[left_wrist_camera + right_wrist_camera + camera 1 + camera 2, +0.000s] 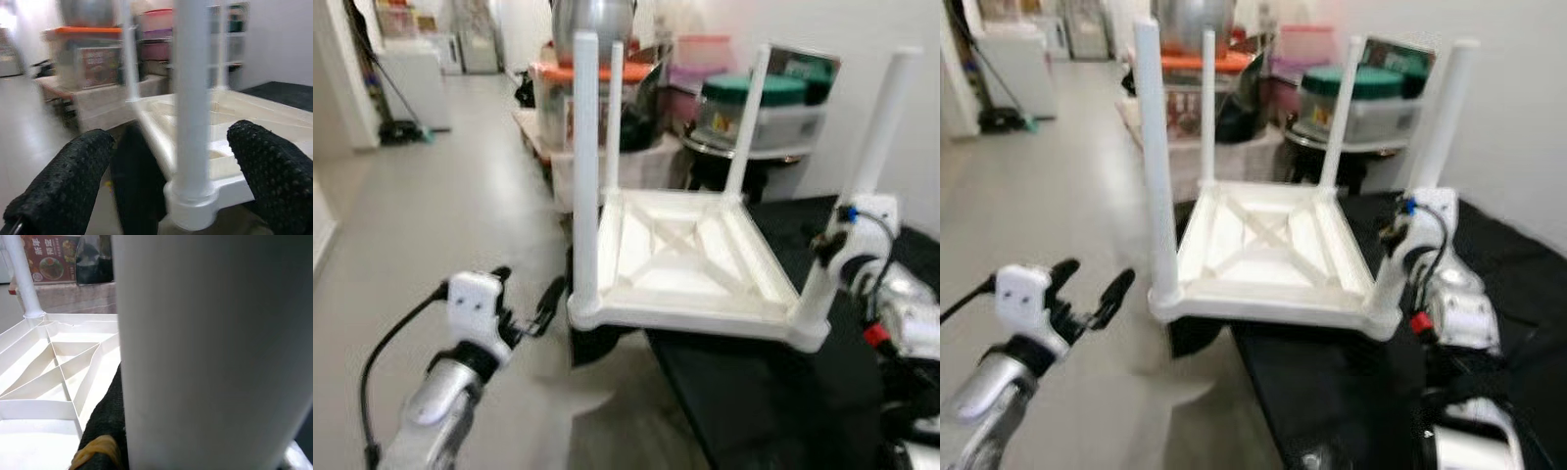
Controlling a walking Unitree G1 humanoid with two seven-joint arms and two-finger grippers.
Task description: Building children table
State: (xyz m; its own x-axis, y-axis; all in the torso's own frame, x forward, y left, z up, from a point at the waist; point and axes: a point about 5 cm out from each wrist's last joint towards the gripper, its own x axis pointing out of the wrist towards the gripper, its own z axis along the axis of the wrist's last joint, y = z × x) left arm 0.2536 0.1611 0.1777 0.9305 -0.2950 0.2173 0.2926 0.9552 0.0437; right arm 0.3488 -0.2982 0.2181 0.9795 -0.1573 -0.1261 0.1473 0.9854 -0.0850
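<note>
The left gripper (527,302) sat nearest, at about seven o'clock in the head views, its two black fingers (63,181) spread wide and holding nothing. In its wrist view they bracketed the near-left leg (584,166) without touching it, so I judged it was lined up to take that leg.

Beyond it, at the centre, the white children's table (690,264) lay upside down, its ribbed underside facing up and all four legs standing in their corner sockets. That position suits fitting the legs from above. It rested partly on a black surface (773,392), its left corner overhanging the floor.

At three o'clock the right gripper (1393,257) was pressed against the near-right leg (1435,127), probably gripping it to steady or seat it, though blur hid how the fingers stood.

Farther off, at twelve o'clock, stacked storage bins (607,108) lined the wall.
</note>
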